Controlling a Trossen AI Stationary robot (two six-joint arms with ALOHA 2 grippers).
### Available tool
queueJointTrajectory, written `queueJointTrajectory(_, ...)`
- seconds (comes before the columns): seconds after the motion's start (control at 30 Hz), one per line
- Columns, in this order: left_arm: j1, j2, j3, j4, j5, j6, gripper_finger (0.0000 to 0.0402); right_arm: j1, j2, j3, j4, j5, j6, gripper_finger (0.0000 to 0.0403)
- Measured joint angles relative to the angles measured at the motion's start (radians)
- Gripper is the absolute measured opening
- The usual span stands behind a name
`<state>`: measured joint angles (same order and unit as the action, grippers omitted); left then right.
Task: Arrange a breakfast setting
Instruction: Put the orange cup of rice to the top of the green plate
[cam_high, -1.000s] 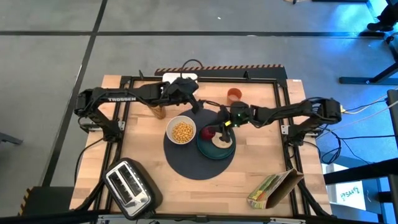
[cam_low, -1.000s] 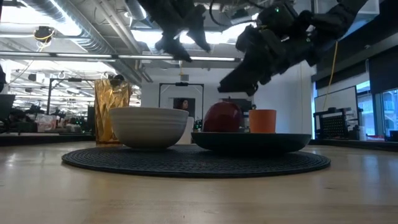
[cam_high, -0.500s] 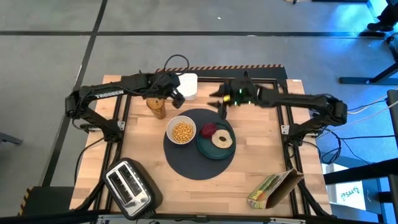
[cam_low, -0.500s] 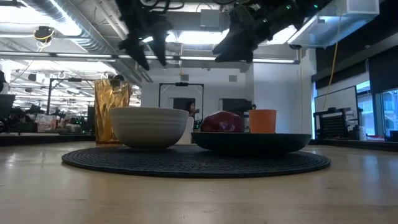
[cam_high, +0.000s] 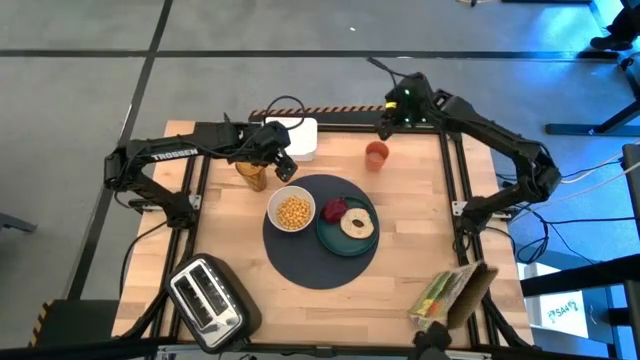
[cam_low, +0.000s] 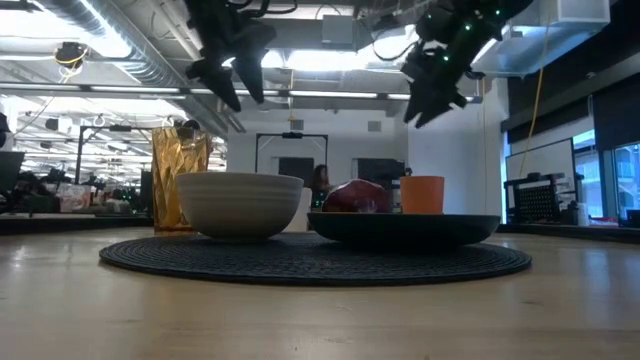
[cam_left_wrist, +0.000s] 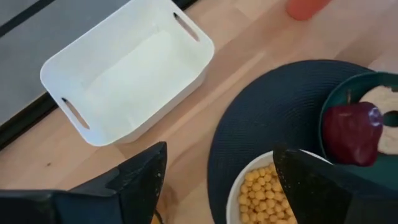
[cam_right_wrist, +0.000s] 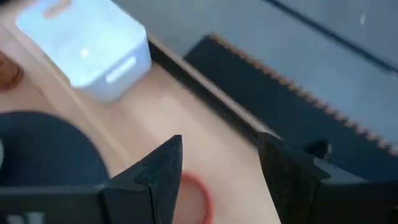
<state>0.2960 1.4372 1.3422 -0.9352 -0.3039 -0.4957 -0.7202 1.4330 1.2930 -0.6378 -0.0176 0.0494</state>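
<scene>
The right tool (cam_high: 384, 128) is hovering at the upper centre of the high view, fingers spread apart and holding nothing, just above the small orange cup (cam_high: 376, 154), which is standing on the bare table (cam_high: 420, 230) outside the dark-grey mat (cam_high: 300, 262). The white bowl (cam_high: 291, 211) of yellow cereal (cam_high: 292, 211) and the teal plate (cam_high: 333, 238) carrying the red fruit (cam_high: 334, 211) and bagel (cam_high: 356, 224) are sitting on the mat. Judging from this, the cup comes next: descend straight, straddle its rim evenly, close gently. The left tool (cam_high: 283, 163), also parted and empty, is waiting left of centre.
</scene>
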Motion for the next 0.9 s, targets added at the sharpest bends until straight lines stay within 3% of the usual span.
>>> queueJointTrajectory(0.3,-0.008,-0.001,0.000,0.025,-0.027,-0.001,0.0275,0.015,-0.004,0.000,-0.174,-0.133,0.091,0.0180)
queueJointTrajectory(0.7,-0.006,-0.001,0.000,0.130,-0.027,0.000,0.0275,0.222,0.036,0.000,-0.138,-0.130,0.210,0.0159)
queueJointTrajectory(0.8,-0.006,-0.001,0.000,0.132,-0.027,0.000,0.0275,0.277,0.068,0.000,-0.106,-0.069,0.208,0.0159)
queueJointTrajectory(0.9,-0.007,-0.001,0.000,0.132,-0.026,0.000,0.0275,0.296,0.091,0.000,-0.077,0.090,0.208,0.0159)
